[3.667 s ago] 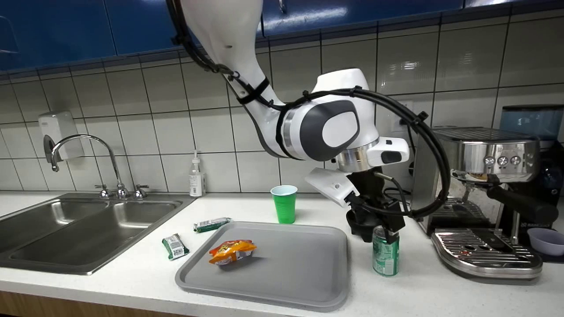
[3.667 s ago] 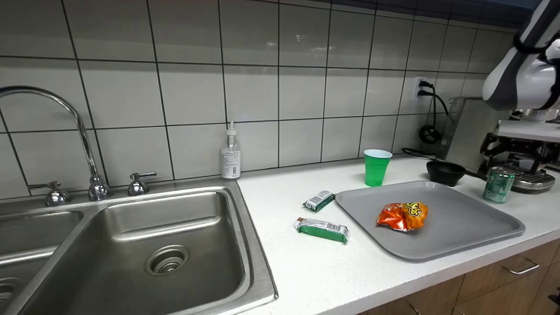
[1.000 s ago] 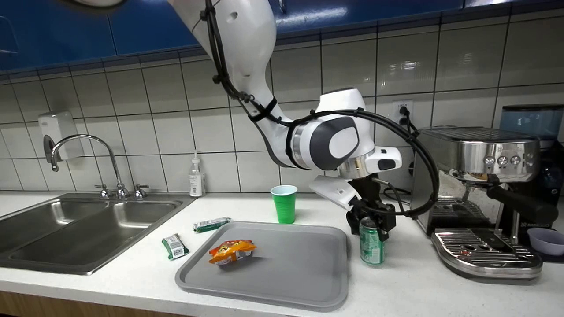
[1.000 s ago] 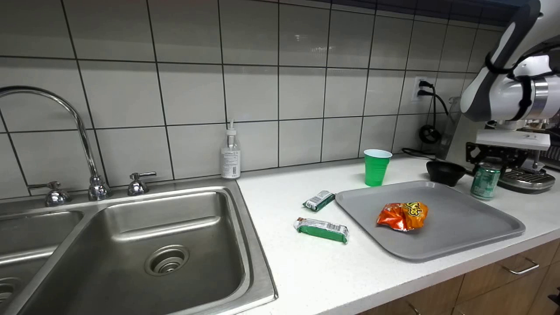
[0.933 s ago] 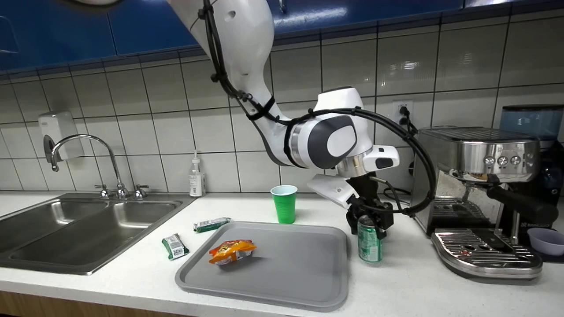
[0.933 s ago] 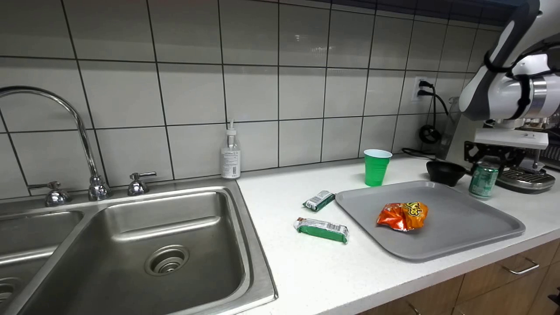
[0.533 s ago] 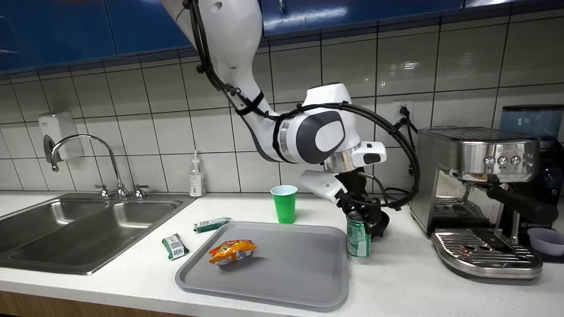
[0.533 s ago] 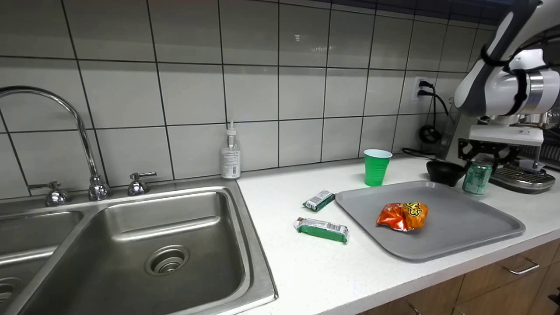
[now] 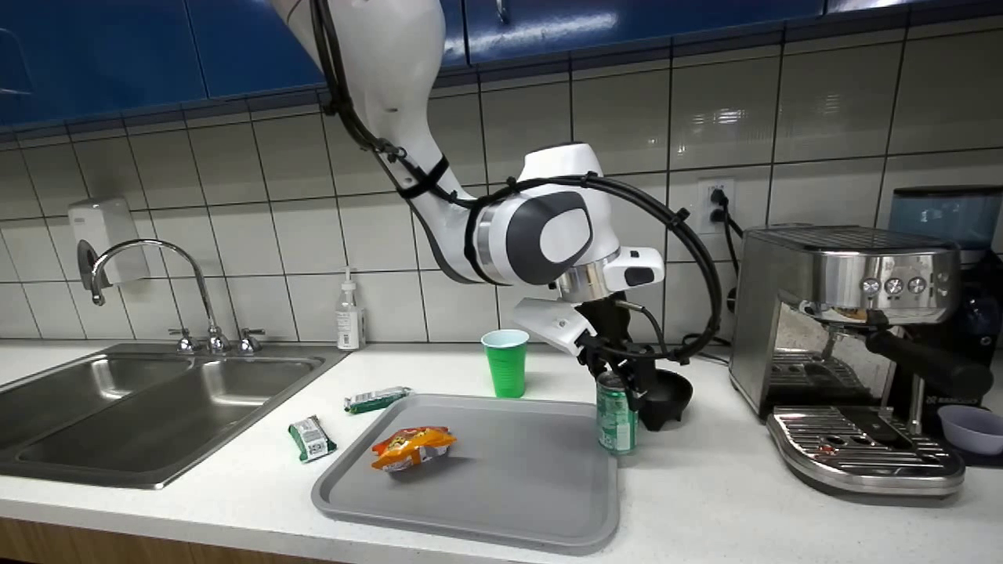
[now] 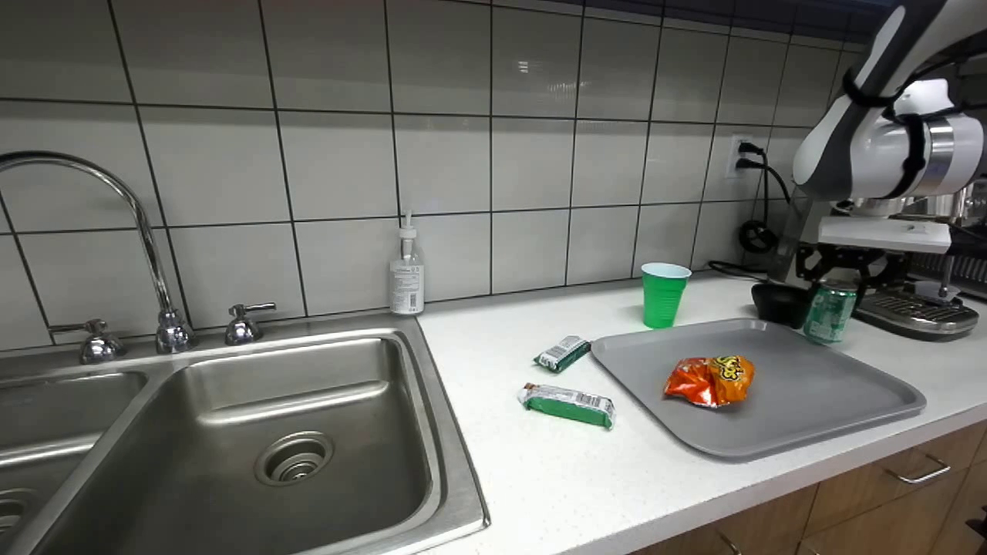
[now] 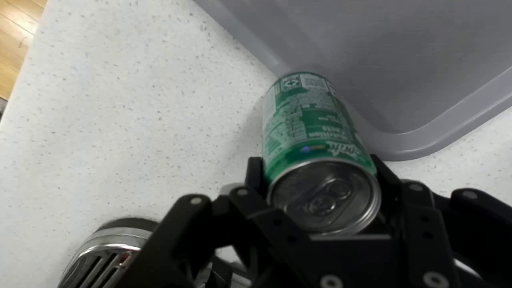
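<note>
A green soda can [image 11: 312,120] stands between the black fingers of my gripper [image 11: 318,172], which is shut on it near the silver lid. In the wrist view the can's lower end overlaps the rim of the grey tray [image 11: 400,60] near a corner; whether it touches the rim or hovers just over it, I cannot tell. Both exterior views place the can [image 9: 617,423] [image 10: 830,316] upright at the tray's edge. An orange snack bag [image 9: 411,448] lies on the tray. Right behind the gripper is a black bowl [image 9: 666,395], partly covered by it and the can.
A green cup [image 9: 507,364] stands behind the tray. Two green-wrapped bars lie left of it, a farther bar [image 9: 376,400] and a nearer bar [image 9: 312,439]. The coffee machine [image 9: 846,345] is to the right. A sink [image 9: 157,423] and soap bottle [image 9: 349,317] are to the left.
The gripper has carried the can leftward and slightly back, from beside the tray to its edge. The black bowl, partly hidden before in that exterior view, has come further into sight. The gripper, open before, has shut on the can.
</note>
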`<state>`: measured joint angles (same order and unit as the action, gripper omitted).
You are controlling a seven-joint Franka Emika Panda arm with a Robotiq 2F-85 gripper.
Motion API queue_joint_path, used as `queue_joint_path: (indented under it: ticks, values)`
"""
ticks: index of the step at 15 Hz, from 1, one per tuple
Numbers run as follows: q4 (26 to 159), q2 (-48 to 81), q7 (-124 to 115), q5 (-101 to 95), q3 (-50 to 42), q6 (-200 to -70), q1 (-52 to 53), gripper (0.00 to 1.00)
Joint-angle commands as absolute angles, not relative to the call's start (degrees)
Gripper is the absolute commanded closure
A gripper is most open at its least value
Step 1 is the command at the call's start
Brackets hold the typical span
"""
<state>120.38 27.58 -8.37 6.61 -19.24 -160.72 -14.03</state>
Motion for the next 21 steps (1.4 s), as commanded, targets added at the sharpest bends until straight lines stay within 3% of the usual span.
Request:
queue_joint_path:
  ticks: [1,17,18,21]
  values:
    - [123.55,24.21,-8.58,4.53,-18.77,-161.02,-12.78,0.61]
    - [126.69,23.95,-8.82,2.29,-17.85,-160.80,-8.64,0.61]
    - [126.84,23.79,-8.89,2.16,-17.93,-160.82,-8.54,0.11]
    - [127.58,23.11,-9.10,1.78,-18.18,-160.99,-8.23,0.00]
